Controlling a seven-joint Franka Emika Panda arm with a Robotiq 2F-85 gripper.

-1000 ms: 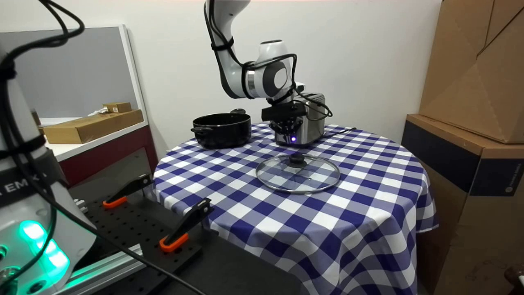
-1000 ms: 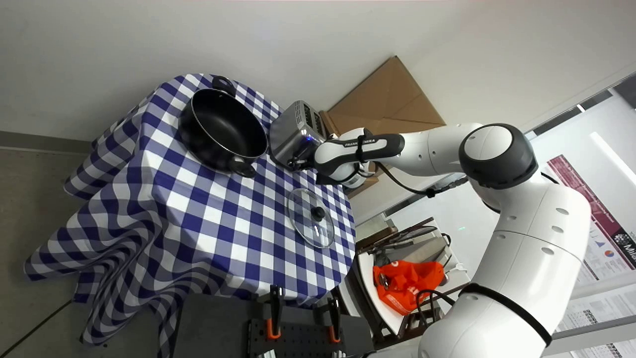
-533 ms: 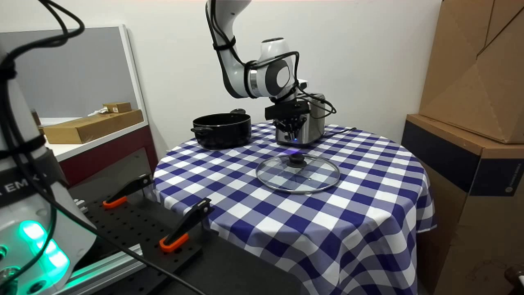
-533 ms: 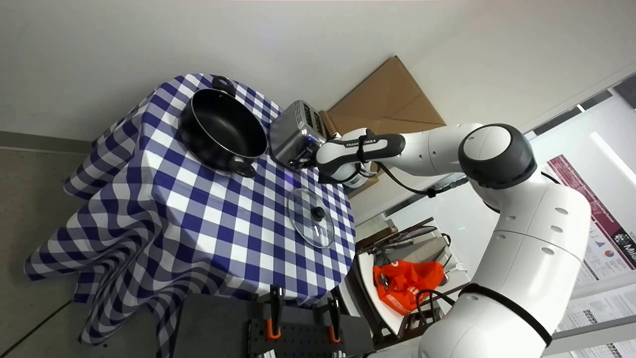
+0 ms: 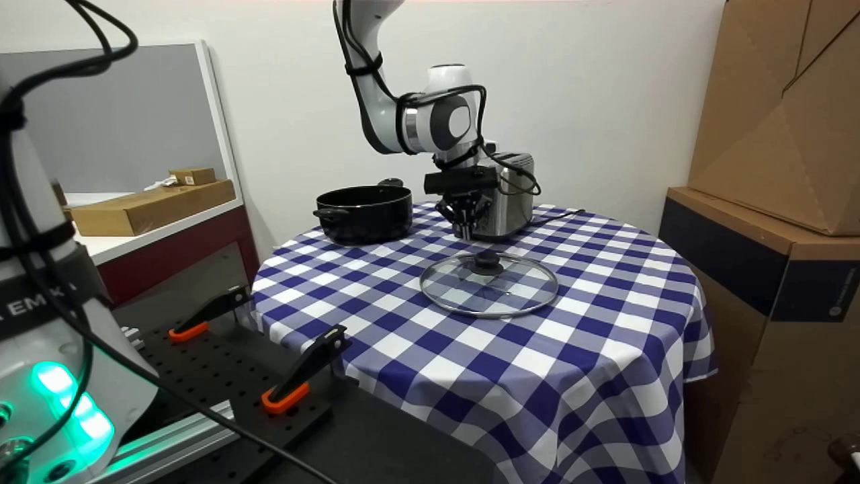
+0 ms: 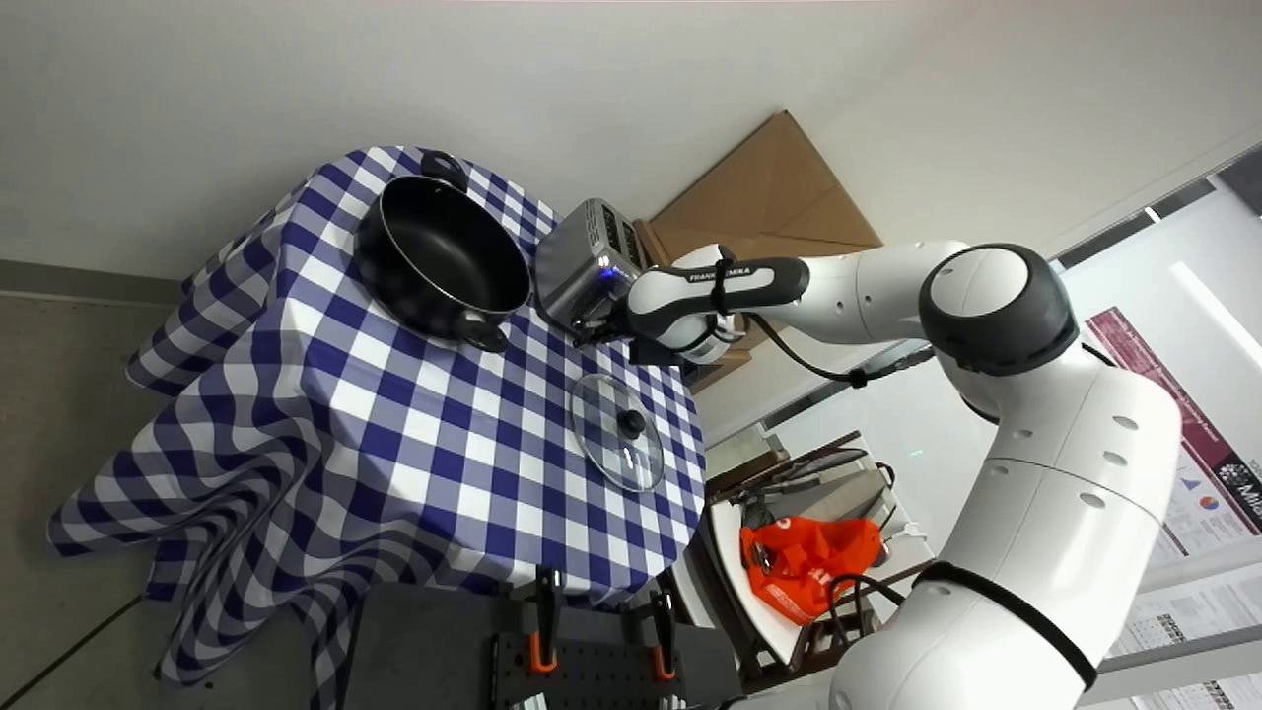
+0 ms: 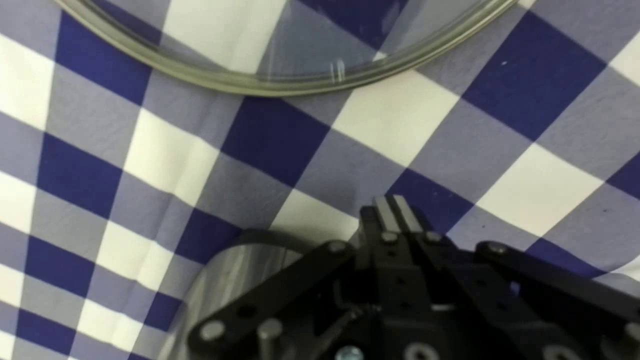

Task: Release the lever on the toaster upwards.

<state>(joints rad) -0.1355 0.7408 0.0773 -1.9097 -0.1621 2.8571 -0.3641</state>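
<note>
Nearest in an exterior view, the green-lit base (image 5: 121, 393) of the arm (image 5: 423, 128) is seen, and two black clamps (image 5: 306, 366) with orange ends are set on a dark platform (image 5: 403, 430). Behind these, the table (image 5: 376, 316) is covered by a blue-and-white checked cloth (image 5: 625, 403). On it a glass lid (image 5: 494, 292) is laid flat, its black knob (image 5: 487, 263) uppermost. Past the lid, the fingers (image 7: 387, 220) are pointed downward and held together, with only a thin line seen between them; whether the cloth is touched by them cannot be told. Just beside them in the wrist view, a rounded metal corner of the toaster (image 7: 225, 285) is shown. In both exterior views it is seen upright at the table's far side, partly hidden by the arm; its lever cannot be made out. Near the toaster, but apart from it, an open black pot (image 5: 369, 218) is placed. Beyond the table, cardboard boxes (image 5: 779, 121) are stacked before a white wall (image 5: 591, 87).
</note>
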